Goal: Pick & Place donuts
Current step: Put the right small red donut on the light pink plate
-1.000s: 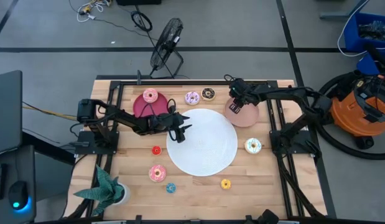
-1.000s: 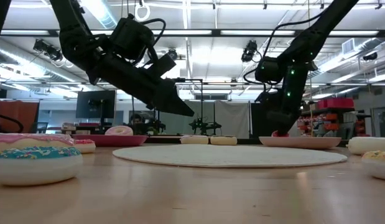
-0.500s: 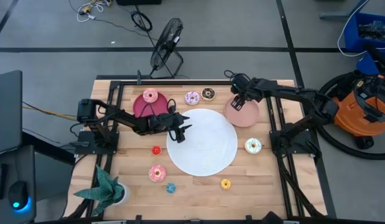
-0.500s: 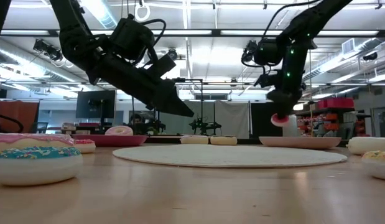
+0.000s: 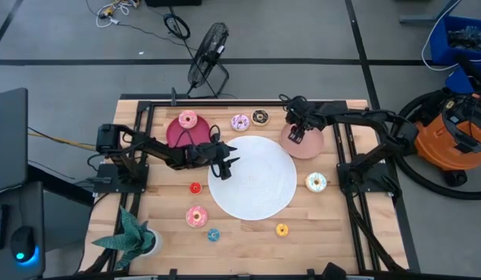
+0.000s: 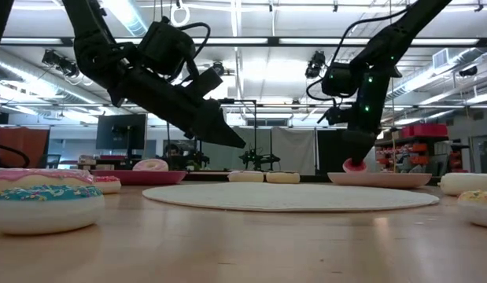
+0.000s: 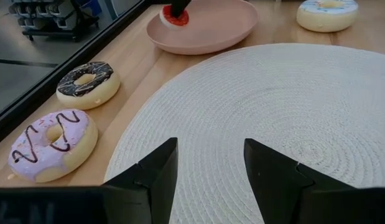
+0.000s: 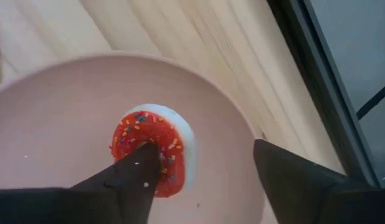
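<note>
- Hidden from above: red donut (image 8: 153,148) on the salmon-pink plate (image 5: 308,145), covered in the high view by the right pincer (image 5: 296,132); plainest in the right wrist view, lying flat on the plate with one dark finger (image 8: 127,177) across its edge and the other finger well clear — jaws spread wide, gripping nothing.
- Low view: same red donut (image 6: 354,165) seen as a small pink-red blob right under the right pincer (image 6: 354,154), at plate level; contact with the plate hard to make out from there.
- Left wrist view: red donut (image 7: 175,17) on the plate's far part, right arm's tip cut off by the frame edge above it.
- Left pincer (image 5: 224,165) hovering over the left rim of the big white disc (image 5: 256,183), jaws apart and empty — the gap shown clearly only in the left wrist view.
- Crimson plate (image 5: 176,134) near the desk's far-left part, partly covered by the left arm, holding a pink donut (image 5: 187,119).
- Along the desk's far edge: purple donut (image 5: 239,122) and chocolate-brown donut (image 5: 260,117), side by side, off any plate.
- Loose on the desk: white donut (image 5: 315,182) near the right edge; second red donut (image 5: 195,187), pink donut (image 5: 196,216), blue donut (image 5: 214,234) and yellow donut (image 5: 281,229) toward the near edge.
- Near-left corner: green plant (image 5: 133,233).
</note>
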Tool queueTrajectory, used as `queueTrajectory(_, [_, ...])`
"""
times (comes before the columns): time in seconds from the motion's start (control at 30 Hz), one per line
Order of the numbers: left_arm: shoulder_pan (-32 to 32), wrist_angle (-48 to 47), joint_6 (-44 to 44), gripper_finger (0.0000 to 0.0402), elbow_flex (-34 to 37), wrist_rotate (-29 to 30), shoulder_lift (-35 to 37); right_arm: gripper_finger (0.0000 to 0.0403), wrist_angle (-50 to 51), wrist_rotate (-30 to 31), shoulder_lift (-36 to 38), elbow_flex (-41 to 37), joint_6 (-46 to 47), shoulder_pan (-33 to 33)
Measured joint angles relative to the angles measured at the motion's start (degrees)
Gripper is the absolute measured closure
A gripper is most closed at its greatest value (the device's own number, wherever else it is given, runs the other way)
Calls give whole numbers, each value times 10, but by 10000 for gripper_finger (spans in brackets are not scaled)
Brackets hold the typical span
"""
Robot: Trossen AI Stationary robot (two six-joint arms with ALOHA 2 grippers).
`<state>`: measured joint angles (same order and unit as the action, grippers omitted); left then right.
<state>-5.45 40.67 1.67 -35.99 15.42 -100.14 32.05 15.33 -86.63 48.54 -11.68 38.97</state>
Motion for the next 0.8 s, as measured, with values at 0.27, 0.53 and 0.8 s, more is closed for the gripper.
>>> queueTrajectory(0.27, [0, 34, 0, 214, 0, 0, -1, 92, 12, -64, 0, 10, -53, 23])
queueTrajectory(0.53, [-34, 227, 71, 230, -72, -108, -105, 125, -39, -51, 0, 10, -38, 22])
queueTrajectory(0.8, [-71, 131, 75, 358, -264, -133, -215, 159, -37, -92, 0, 10, -38, 22])
